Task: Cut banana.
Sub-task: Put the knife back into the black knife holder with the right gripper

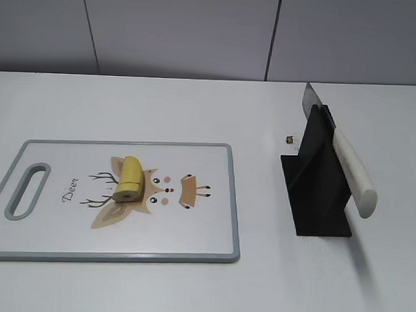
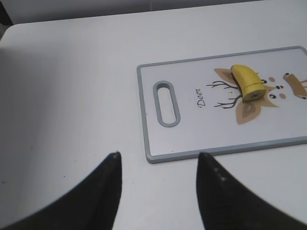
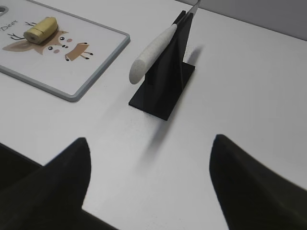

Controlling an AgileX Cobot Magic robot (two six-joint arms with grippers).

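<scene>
So far nothing is cut: my left gripper (image 2: pixel 158 160) and right gripper (image 3: pixel 151 158) hang wide and empty, the banana (image 1: pixel 130 178) whole on the cutting board (image 1: pixel 211 239), the knife (image 1: pixel 346 158) racked on its stand (image 1: pixel 316 202).

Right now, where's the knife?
In the exterior view the knife sits right of the cutting board, propped on the black stand, white handle pointing toward the camera.
</scene>
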